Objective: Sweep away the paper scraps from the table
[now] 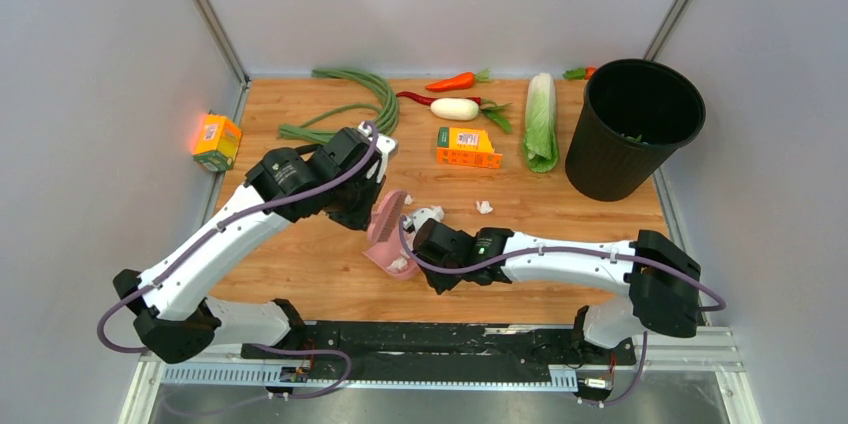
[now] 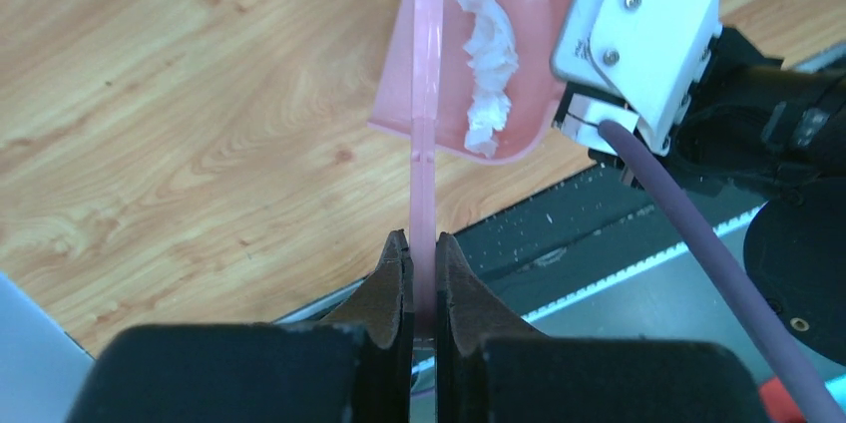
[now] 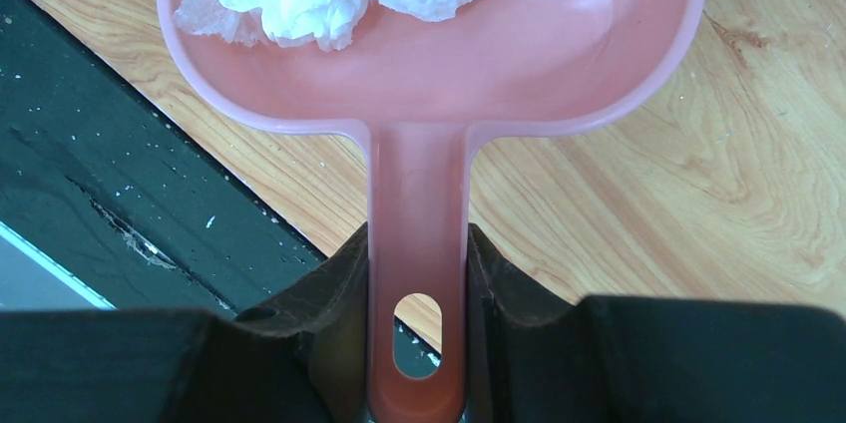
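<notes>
Some paper scraps point(image 1: 484, 207) sit near the middle of the table point(image 1: 560, 204), so the left gripper point(image 2: 421, 243), squeezing the brush point(image 2: 427, 94), should sweep them slowly into the dustpan point(image 3: 559, 84) the right gripper point(image 3: 417, 243) holds tight
</notes>
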`<state>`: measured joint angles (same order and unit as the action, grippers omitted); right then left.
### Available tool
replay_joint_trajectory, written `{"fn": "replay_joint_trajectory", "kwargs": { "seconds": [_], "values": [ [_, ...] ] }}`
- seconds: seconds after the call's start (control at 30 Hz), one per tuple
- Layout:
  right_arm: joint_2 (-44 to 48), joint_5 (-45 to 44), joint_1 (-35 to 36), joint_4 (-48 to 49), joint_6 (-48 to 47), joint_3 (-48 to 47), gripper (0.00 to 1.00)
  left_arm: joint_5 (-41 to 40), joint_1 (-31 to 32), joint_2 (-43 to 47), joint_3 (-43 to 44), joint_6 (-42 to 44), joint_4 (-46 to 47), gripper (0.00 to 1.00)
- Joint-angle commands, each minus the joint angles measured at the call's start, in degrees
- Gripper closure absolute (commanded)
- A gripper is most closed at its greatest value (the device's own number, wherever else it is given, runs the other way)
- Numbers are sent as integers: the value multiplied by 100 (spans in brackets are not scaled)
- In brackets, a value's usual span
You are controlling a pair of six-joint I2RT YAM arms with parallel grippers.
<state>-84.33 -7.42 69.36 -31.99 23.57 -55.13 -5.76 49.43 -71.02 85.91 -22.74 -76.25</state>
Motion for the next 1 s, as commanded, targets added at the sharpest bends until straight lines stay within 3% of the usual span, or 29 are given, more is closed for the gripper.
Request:
{"fn": "replay_joint_trajectory", "kwargs": {
  "seconds": [0.0, 0.37, 0.97],
  "values": [
    [163, -110, 51, 202, 139, -261, 100, -732, 23, -8, 531, -134, -355, 100],
    [233, -277, 60, -202, -2, -928, 100, -2183, -12, 361, 770, -617, -549, 100],
    [75, -576, 60, -739, -19, -1966, 100, -2579, -206, 1582, -750, -1030, -593, 100]
  ]
}}
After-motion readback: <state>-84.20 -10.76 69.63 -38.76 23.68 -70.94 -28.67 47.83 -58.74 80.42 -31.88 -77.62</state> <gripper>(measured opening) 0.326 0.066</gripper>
